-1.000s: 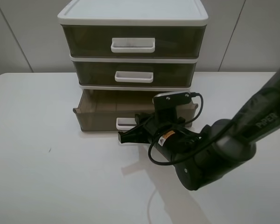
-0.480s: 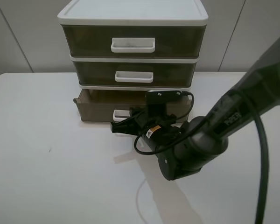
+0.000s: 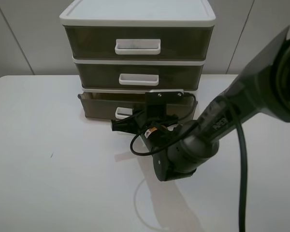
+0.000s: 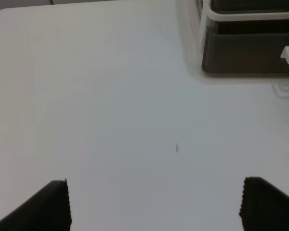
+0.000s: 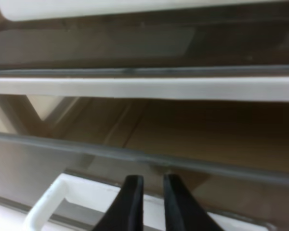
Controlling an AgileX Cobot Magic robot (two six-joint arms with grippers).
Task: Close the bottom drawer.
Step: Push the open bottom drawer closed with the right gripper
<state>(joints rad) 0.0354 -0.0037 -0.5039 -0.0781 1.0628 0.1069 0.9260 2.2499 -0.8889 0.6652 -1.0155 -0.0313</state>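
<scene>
The bottom drawer is smoky olive-brown with a white loop handle. It sticks out a little from the three-tier unit. My right gripper is shut and empty, its tips against the drawer front beside the handle. In the right wrist view the fingers sit close together at the drawer's front wall, next to the handle, with a strip of the drawer's inside showing above. My left gripper is open and empty above bare table. The drawer's corner shows far off.
The two upper drawers are pushed in. The white table spreads to the left and front of the unit. My right arm and its cable cross the right half of the table.
My right gripper has moved toward the unit, and the bottom drawer has slid inward with it, so it sticks out much less than a second ago.
</scene>
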